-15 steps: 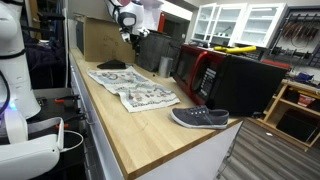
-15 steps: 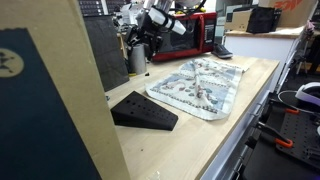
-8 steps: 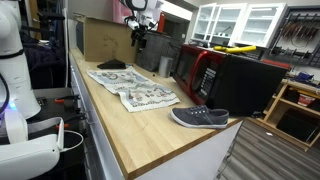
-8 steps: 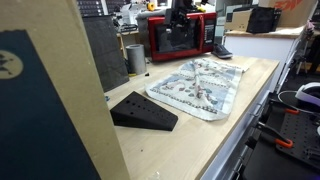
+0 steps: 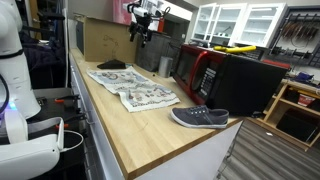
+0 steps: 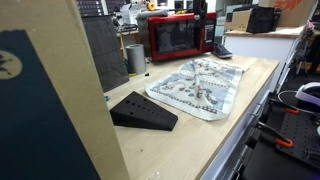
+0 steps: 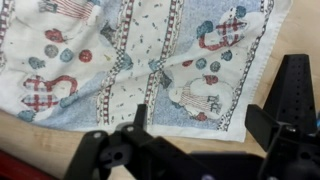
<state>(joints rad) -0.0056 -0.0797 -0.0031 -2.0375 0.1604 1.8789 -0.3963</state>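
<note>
Wrist view, read left to right: the patterned white cloth (image 7: 130,60), printed with blue stripes and red-and-blue figures, lies flat on the pale wooden bench (image 7: 50,145) and fills most of the frame. Its right edge stops just beside the black wedge-shaped block (image 7: 296,90), with a strip of bare bench between the two. The hand (image 7: 200,125) enters from the bottom of this view. Its two black fingers (image 7: 140,118) are spread wide with nothing between them, and only the cloth shows through the gap, well below. The hand is empty and touches nothing. In an exterior view, again left to right, a brown cardboard box (image 5: 100,40) stands at the far end of the bench. The wedge-shaped block (image 5: 112,64) rests in front of it, and the cloth (image 5: 135,90) lies spread along the middle of the bench top. The hand (image 5: 142,33) hangs high above the far end of the cloth, near the box, fingers pointing down. Further right, a grey lace-up shoe (image 5: 200,118) sits on its sole near the bench's front corner, close to the cloth. A red microwave oven (image 5: 205,70) stands behind the shoe.
</note>
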